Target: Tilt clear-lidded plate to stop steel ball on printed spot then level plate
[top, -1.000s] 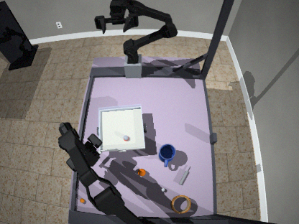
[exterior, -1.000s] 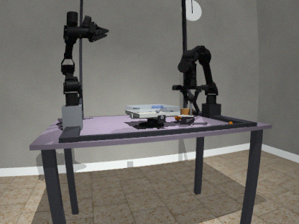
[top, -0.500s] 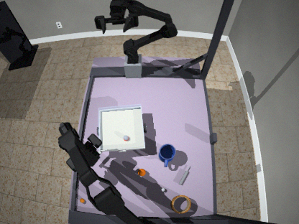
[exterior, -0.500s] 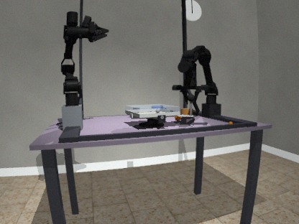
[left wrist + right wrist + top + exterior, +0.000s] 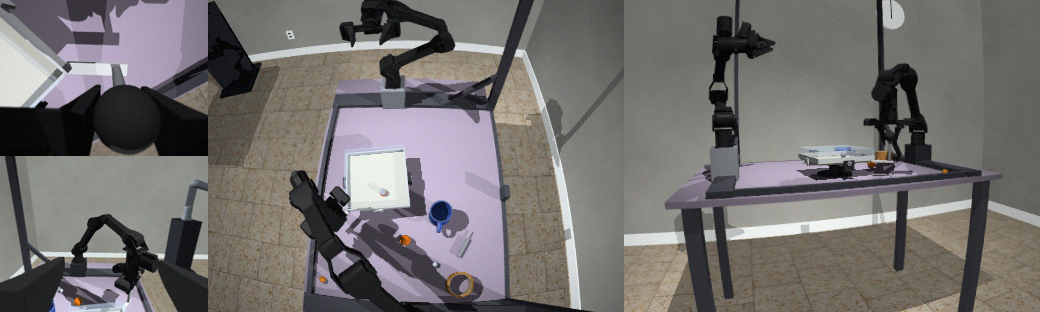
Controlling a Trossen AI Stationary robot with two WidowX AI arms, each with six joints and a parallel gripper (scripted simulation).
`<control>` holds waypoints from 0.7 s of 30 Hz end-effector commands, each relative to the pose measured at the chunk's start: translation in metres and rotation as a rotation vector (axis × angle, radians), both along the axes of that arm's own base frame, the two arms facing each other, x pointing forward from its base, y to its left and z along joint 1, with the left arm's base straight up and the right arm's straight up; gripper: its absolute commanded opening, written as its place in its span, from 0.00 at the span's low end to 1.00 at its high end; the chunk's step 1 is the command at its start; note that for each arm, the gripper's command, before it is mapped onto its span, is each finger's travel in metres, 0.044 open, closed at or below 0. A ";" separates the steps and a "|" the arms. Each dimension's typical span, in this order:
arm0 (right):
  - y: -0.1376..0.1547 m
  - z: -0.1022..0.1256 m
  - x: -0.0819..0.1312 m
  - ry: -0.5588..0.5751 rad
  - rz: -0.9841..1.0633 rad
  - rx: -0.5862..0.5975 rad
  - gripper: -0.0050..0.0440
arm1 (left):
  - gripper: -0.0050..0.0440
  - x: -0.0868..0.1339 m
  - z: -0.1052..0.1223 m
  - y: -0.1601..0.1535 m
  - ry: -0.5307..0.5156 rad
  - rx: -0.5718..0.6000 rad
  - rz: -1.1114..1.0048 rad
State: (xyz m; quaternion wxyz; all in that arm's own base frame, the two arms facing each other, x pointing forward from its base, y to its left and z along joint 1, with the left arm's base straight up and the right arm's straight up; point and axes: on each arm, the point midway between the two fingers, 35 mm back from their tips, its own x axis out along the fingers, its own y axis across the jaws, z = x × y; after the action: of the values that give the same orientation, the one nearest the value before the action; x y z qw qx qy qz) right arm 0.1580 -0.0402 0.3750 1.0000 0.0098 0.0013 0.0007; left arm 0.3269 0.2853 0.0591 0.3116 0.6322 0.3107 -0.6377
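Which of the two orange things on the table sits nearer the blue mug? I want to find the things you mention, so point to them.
The larger orange one (image 5: 405, 240) (image 5: 78, 301), just beside the mug (image 5: 440, 212); the smaller (image 5: 323, 280) (image 5: 945, 171) lies off near the table's edge.

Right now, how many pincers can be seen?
2. The left pincer is shut on a black round knob near the plate's corner; the right pincer is raised high, open.
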 end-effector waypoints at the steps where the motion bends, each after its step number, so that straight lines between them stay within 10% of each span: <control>1: 0.001 0.006 0.000 -0.003 0.003 -0.020 0.92 | 0.00 0.010 0.013 0.003 -0.039 0.029 -0.004; 3: 0.001 0.006 0.000 -0.003 0.003 -0.020 0.92 | 0.00 0.010 0.013 0.003 -0.039 0.029 -0.004; 4: 0.001 0.006 0.000 -0.003 0.003 -0.020 0.92 | 0.65 0.010 0.013 0.003 -0.039 0.029 -0.004; 21: 0.001 0.006 0.000 -0.003 0.003 -0.020 0.92 | 0.65 0.009 0.016 0.004 -0.043 0.032 -0.002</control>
State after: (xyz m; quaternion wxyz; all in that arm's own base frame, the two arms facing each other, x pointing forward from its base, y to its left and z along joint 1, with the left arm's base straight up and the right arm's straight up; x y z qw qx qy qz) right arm 0.1580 -0.0402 0.3750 1.0000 0.0098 0.0013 0.0007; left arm 0.3286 0.2857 0.0594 0.3106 0.6343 0.3106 -0.6362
